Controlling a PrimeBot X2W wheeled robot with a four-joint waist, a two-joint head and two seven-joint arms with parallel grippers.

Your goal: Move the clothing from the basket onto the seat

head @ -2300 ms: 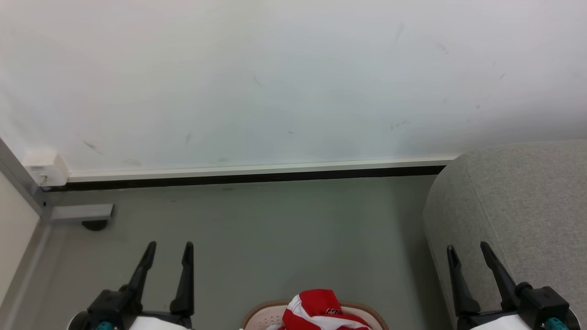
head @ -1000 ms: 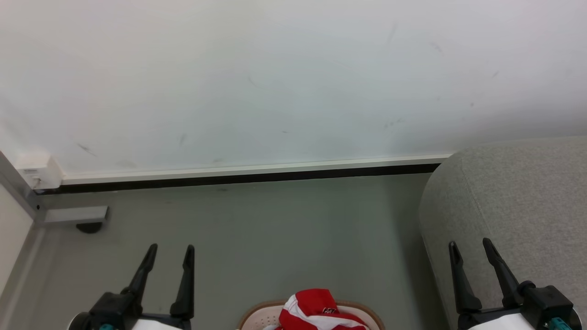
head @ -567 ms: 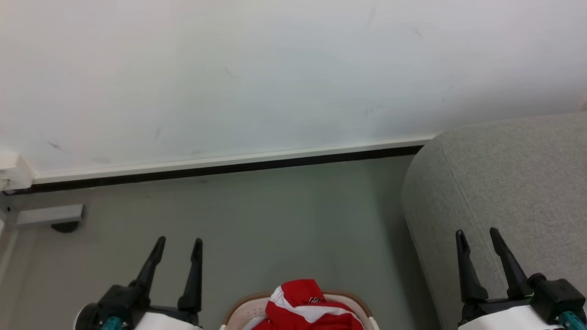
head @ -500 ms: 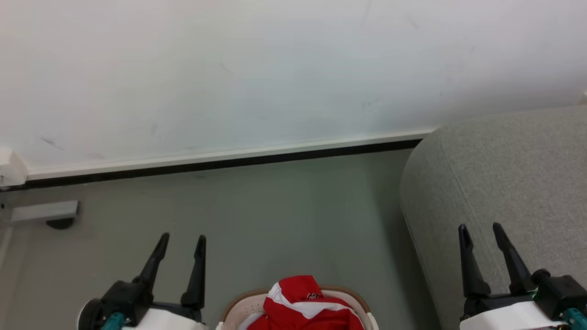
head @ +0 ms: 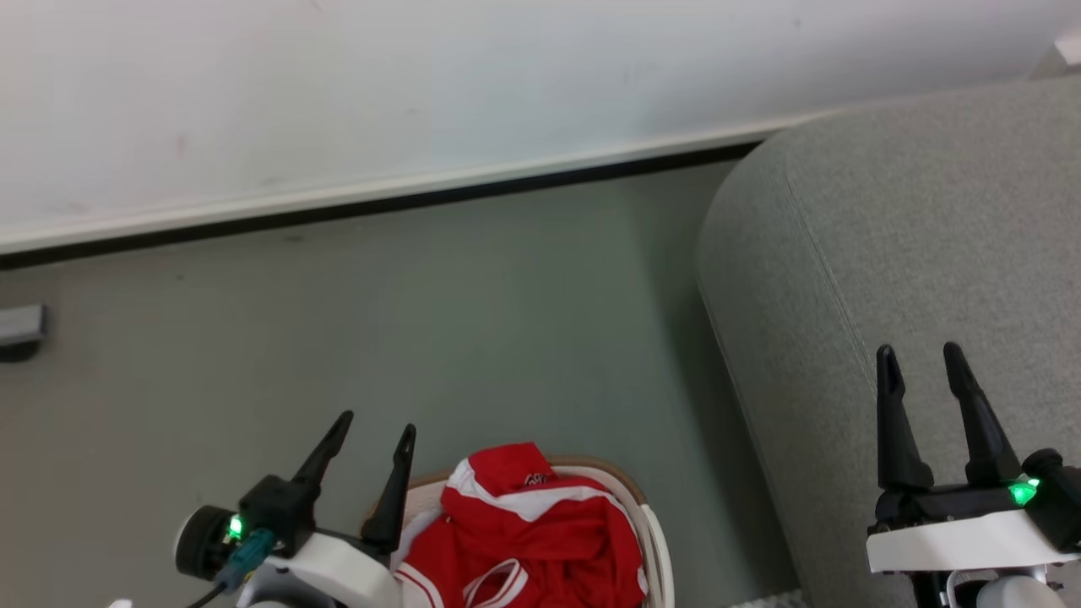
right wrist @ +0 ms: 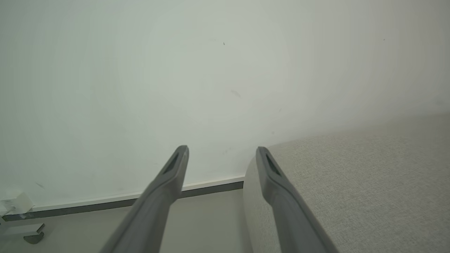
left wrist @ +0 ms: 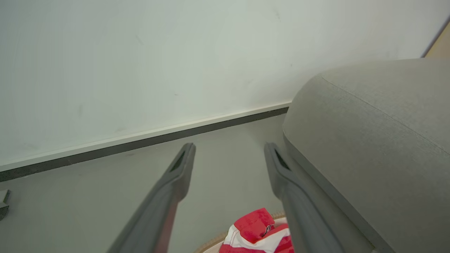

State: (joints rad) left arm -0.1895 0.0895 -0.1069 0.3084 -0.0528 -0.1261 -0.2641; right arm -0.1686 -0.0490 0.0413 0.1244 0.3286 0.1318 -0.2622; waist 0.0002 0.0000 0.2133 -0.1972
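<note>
Red clothing [head: 528,532] with white trim is heaped in the white basket [head: 650,540] at the bottom centre of the head view; the left wrist view catches its top, the clothing [left wrist: 258,228]. My left gripper [head: 377,422] hangs open just left of the basket, above its rim, nothing between its fingers; in the left wrist view the left gripper [left wrist: 228,149] frames floor and, at the bottom, some of the clothing. Over the grey seat [head: 887,219] at the right, my right gripper [head: 919,355] stands open and empty. Its own camera shows the right gripper [right wrist: 221,151] before the wall and the seat [right wrist: 351,175].
A white wall [head: 338,84] with a pale skirting and dark strip [head: 380,198] runs across the back. Grey floor [head: 380,321] spreads between wall, basket and seat. A small grey block [head: 17,329] sits at the far left on the floor.
The head camera has tipped downward and shifted, so more of the basket, clothing and seat shows. Both grippers stay open and empty; the left one now sits close beside the basket.
</note>
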